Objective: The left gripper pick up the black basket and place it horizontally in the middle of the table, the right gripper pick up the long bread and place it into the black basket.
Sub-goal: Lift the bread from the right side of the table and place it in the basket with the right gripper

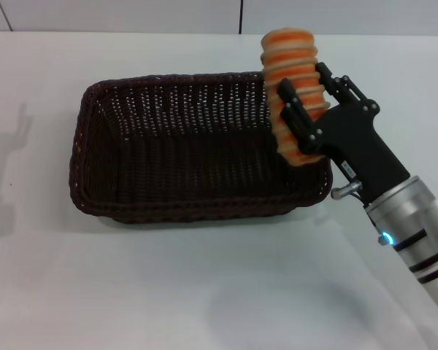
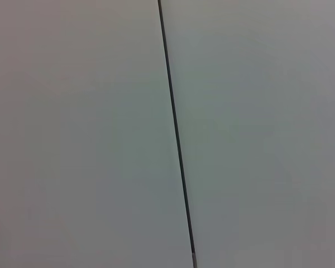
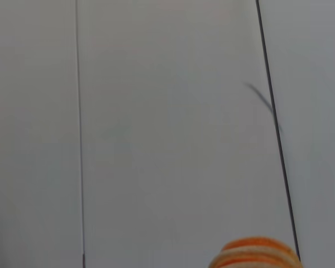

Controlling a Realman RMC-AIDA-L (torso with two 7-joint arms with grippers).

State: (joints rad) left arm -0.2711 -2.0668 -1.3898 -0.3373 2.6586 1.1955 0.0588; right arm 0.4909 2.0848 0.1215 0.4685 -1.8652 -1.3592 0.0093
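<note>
**Bread roll upright at basket's right end**

The right gripper [image 1: 304, 119] has its fingers [image 1: 296, 120] opening around the long bread [image 1: 293, 73], long axis near vertical, above the right end of the black basket [image 1: 182, 149], which lies lengthwise across the white counter [image 1: 204, 277].

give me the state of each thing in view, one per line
black basket: on the table, lengthwise across, nothing inside
long bread: upright, lifted over the basket's right end, in the right gripper
right gripper: opening around the long bread, above the basket's right rim
table: white, basket resting on it
left gripper: not in view
</note>
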